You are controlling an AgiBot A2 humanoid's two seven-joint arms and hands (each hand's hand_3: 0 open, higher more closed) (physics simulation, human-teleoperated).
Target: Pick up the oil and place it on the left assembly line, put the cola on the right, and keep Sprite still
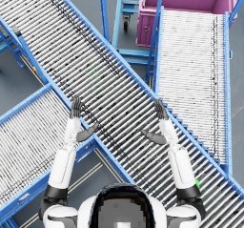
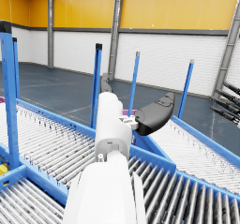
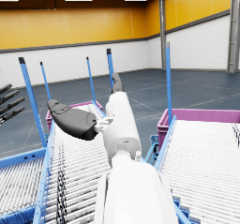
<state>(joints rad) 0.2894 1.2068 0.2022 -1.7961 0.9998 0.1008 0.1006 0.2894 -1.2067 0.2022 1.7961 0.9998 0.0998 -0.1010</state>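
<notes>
Nearest the camera, at the bottom of the head view, both white forearms rose side by side. The left hand (image 1: 79, 123) sat left of centre and the right hand (image 1: 159, 125) right of centre, level with each other. Each was empty and spread wide, with flat fingers pointing up the frame and the thumb angled inward toward the other hand. The left wrist view showed that arm's left hand (image 2: 153, 115) holding nothing, and the right wrist view showed the same for the right hand (image 3: 73, 118).

Both hands hung over the middle conveyor (image 1: 112, 81), which ran diagonally from the upper left to the lower right. A bright green item, likely the Sprite, showed partly on its rollers beside the right elbow, but no oil or cola appeared there or anywhere else in the three views. So I could not tell which way the oil or cola lay from either hand, how its long axis ran, or which arm was nearer.

The left conveyor (image 1: 28, 129) lay at the left edge and the right conveyor (image 1: 190, 69) at the upper right. Beyond that, a magenta bin (image 1: 224, 3) stood at the top.
</notes>
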